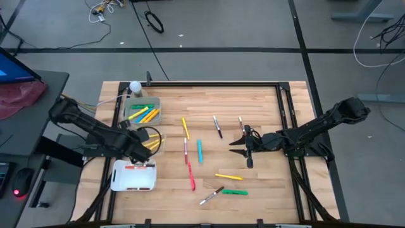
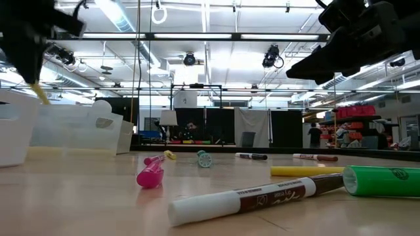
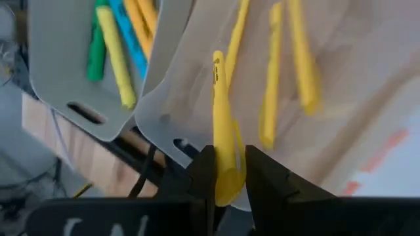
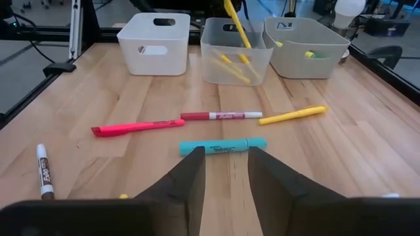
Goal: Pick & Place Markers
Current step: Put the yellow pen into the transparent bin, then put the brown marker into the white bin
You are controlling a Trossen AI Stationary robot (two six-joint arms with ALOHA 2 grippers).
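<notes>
Light wood-plank counter (image 1: 253,101), black frame, grey floor with cables around. Three plastic bins at frame left: grey bin (image 1: 143,111), clear bin (image 1: 154,142), white bin (image 1: 133,175). Left tool (image 3: 228,172) clamps a yellow marker (image 3: 223,131) over the clear bin. Right tool (image 1: 239,147), centre-right, fingers parted, holding nothing. Loose markers (image 1: 199,151) mid-counter. The brown-and-white marker's (image 2: 256,196) label can't be read.

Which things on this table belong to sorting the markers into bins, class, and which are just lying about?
Belongs to the job:
- yellow marker held in the left gripper over the clear bin
- loose markers on the table, such as the teal marker
- grey bin, white bin
- right gripper, open, empty

Just lying about:
- light bulb
- floor cables
</notes>
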